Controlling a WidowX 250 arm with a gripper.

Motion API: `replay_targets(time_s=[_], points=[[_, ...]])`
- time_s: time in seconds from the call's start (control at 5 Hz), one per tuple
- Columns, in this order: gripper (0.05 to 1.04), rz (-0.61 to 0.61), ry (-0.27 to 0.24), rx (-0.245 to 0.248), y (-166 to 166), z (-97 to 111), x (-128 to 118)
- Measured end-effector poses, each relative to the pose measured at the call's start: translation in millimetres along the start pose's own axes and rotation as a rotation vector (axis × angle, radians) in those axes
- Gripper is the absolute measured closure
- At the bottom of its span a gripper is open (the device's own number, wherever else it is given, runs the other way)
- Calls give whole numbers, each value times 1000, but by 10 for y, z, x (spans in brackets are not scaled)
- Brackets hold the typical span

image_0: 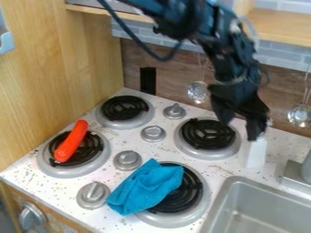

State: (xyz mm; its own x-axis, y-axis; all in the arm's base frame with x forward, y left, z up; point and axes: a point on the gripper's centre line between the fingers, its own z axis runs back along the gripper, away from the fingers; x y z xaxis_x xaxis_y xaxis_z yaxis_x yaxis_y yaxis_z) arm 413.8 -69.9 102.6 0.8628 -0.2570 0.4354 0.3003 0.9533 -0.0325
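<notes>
the tool (239,124) hangs over the far right part of the speckled white surface (213,171), its two fingers spread apart, with nothing seen pinched between them. one finger comes down at the top of a small white block (256,154), which stands upright between the back right burner (230,150) and the sink (279,200); whether they touch cannot be told.

as things lie, no grasp appears to have been made: the white block looks set down on the surface, and no lifting or carrying is under way. closing on it and moving it would both be left to do, if it is the thing to be handled.

the other loose things rest well apart from the tool. the blue cloth (147,186) lies crumpled, partly over the front right burner (201,210), and the orange-red sausage (72,142) lies across the front left burner (46,164).
</notes>
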Motion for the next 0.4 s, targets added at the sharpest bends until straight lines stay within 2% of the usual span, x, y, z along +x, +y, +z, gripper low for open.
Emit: replay_targets(time_s=[0.2,0.4], points=[[81,-3,58,19,58,245,-336],[81,38,94,169,188,588,-649]])
